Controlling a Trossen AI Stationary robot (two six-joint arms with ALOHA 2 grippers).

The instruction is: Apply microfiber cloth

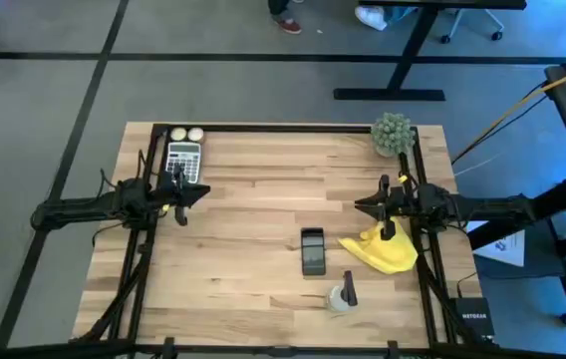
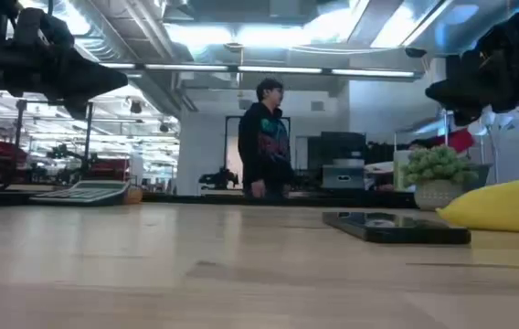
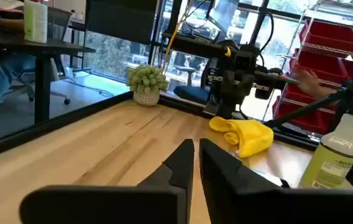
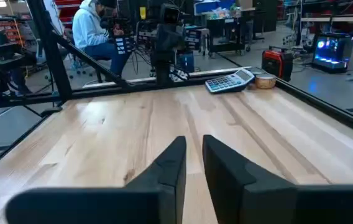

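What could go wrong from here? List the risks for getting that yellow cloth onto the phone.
1. The spray bottle stands close to the smartphone; an arm sweeping the microfiber cloth across could likely knock it over.
2. The cloth lies bunched at the table's right edge, under the right gripper; a shallow pinch may lift only one fold and drag it.
3. The phone lies loose on smooth wood, so wiping could push it.

From table height, the bright yellow wrinkled microfiber cloth (image 2: 506,206) ran off the picture's right edge. From above, the right arm's dark gripper (image 1: 387,212) covered the cloth's upper corner, and the small pale spray bottle (image 1: 342,294) stood just below the phone.
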